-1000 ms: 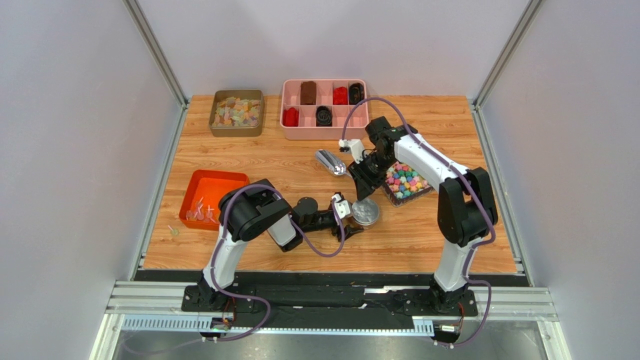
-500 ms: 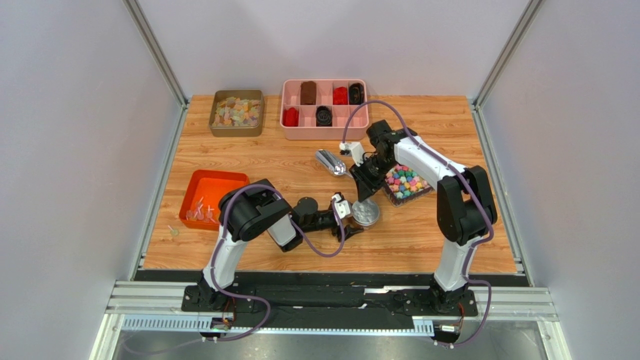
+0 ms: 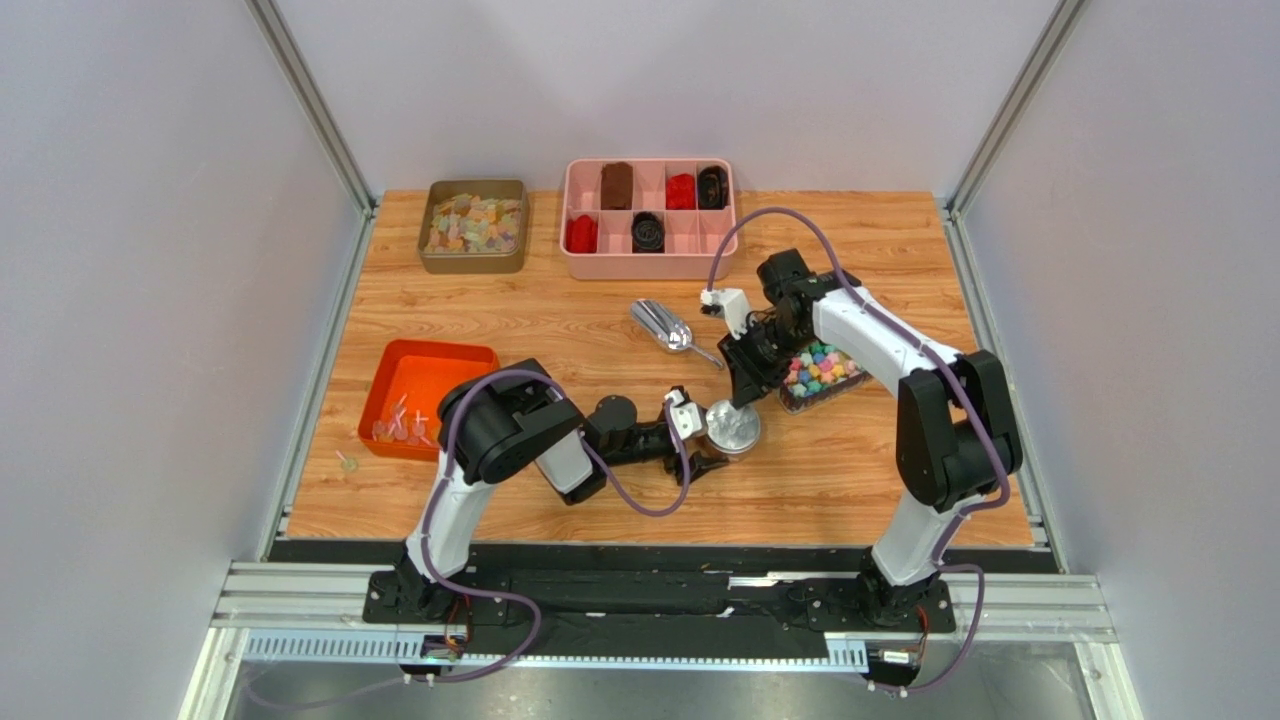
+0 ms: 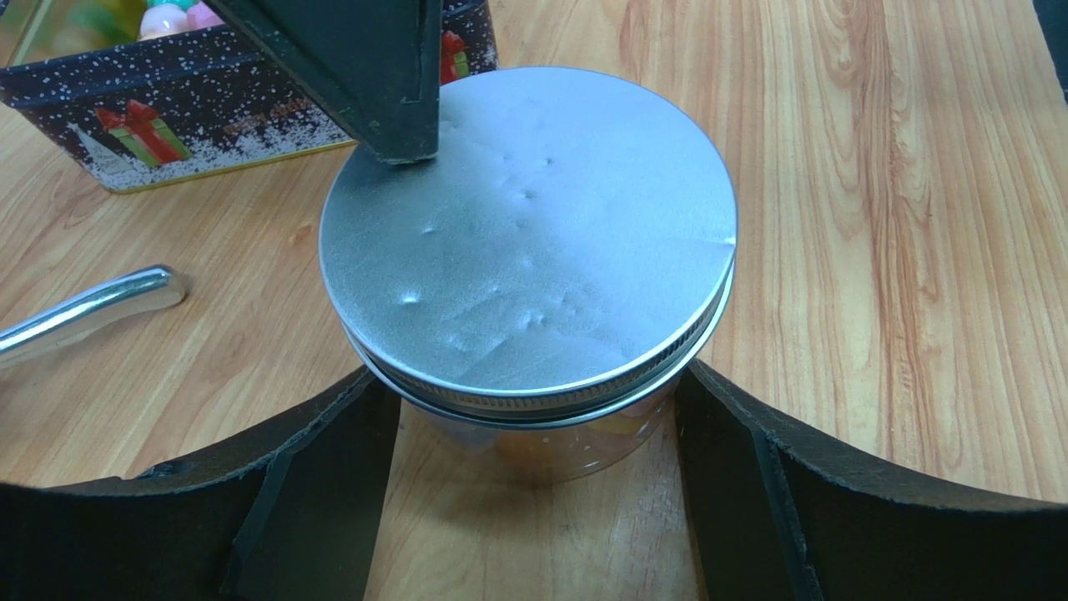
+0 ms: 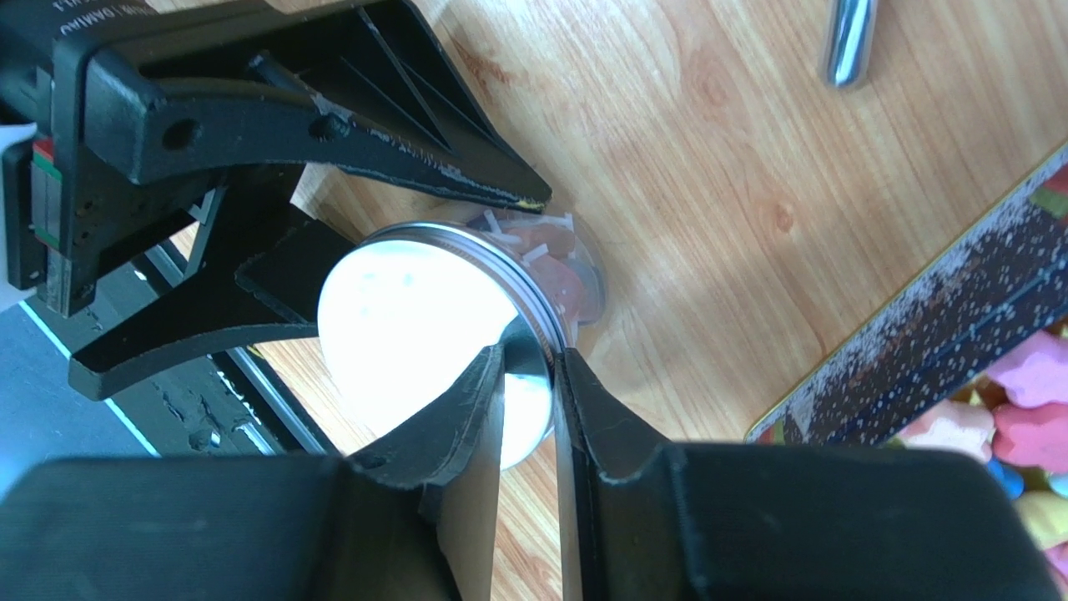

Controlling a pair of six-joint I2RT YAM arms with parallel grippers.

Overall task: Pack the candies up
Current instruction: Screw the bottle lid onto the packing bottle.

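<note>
**Lid work on the jar: brace the body, turn by the rim**

The left gripper (image 4: pixel 539 420) has its jaws wide, one finger against each side of the clear jar (image 4: pixel 552 445) just under the lid (image 4: pixel 527 238), bracing it upright on the table (image 4: pixel 878 188). The right gripper (image 5: pixel 533 366) reaches in from above with its jaws nearly closed, its fingertips at the top of the lid near the edge toward the tin (image 4: pixel 176 119). The lid lies flat on the jar's mouth. Some candies (image 5: pixel 558 257) show through the jar's wall as pale pink pieces with whitish wrapper ends. More lie in the orange tray (image 3: pixel 451 357), well apart to the left. The scoop (image 3: pixel 661 326) rests on the wood just beyond the jar.

I cannot tell whether the lid is going on or coming off. Either way, a pinch on one edge would be a weak hold on a thin metal disc and would likely tip it if lifted fast. The move calls for the right wrist to turn about the jar's centre, not its own, with the left hold tight enough that the jar does not spin along. Mind the tin wall close by the right fingers
</note>
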